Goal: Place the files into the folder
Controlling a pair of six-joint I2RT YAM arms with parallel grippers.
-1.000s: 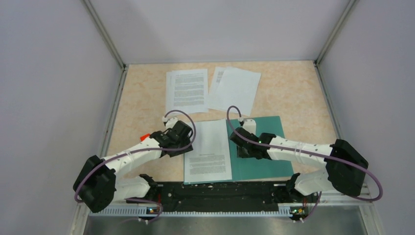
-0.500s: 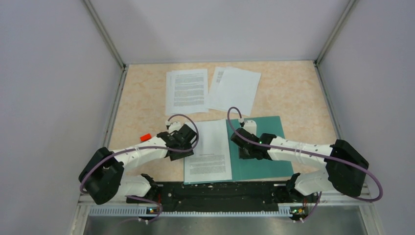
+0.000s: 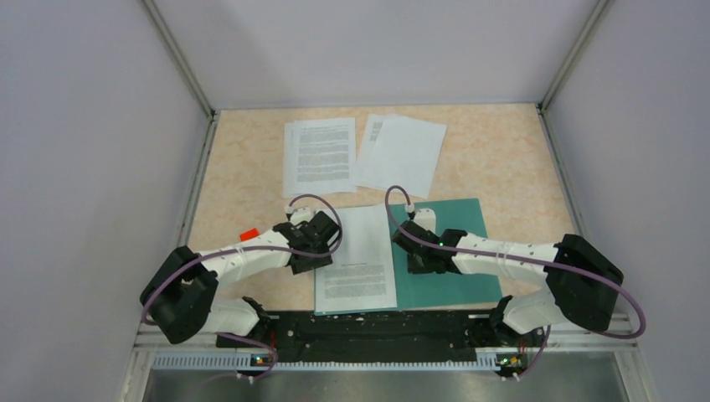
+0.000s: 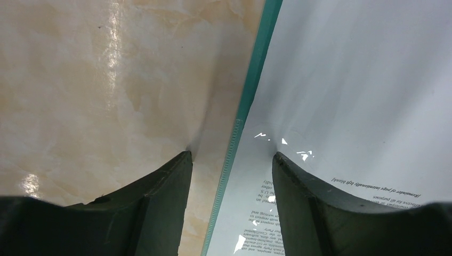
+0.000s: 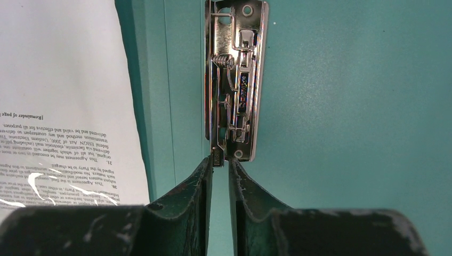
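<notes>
Now my right gripper (image 5: 218, 160) pinches the folder's (image 5: 346, 106) clip lever (image 5: 216, 154). My left gripper (image 4: 229, 160) (spread) straddles its left edge. Next, I'd nudge the sheet (image 4: 346, 80) right, under the clip.

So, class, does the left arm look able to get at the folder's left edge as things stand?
Probably yes: the left claw is open astride the folder edge, one finger over the table, one over the sheet, nothing between.

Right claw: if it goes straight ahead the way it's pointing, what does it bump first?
The shiny metal clip on the green folder. The right claw points straight at its near end, very close; whether it already touches is unclear.
</notes>
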